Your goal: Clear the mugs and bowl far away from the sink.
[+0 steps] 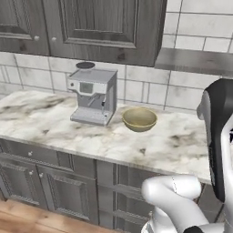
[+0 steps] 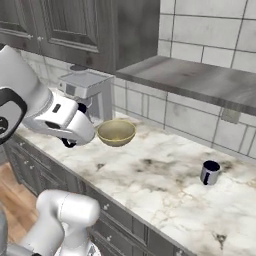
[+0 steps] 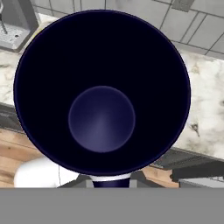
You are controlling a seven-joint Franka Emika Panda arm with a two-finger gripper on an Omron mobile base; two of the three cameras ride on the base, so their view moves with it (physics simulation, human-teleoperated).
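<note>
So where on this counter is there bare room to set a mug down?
Widest bare stretch: between the bowl and the standing mug. Also bare left of the coffee machine. Tightest spot: the narrow gap between machine and bowl.

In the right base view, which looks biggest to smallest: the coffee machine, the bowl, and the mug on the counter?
1. coffee machine
2. bowl
3. mug

The machine stands farthest back yet still looks largest, so the order seems safe.

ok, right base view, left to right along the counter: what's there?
coffee machine → bowl → mug. The arm's white link overlaps the machine's lower left, so I've left it out of the order.
</note>
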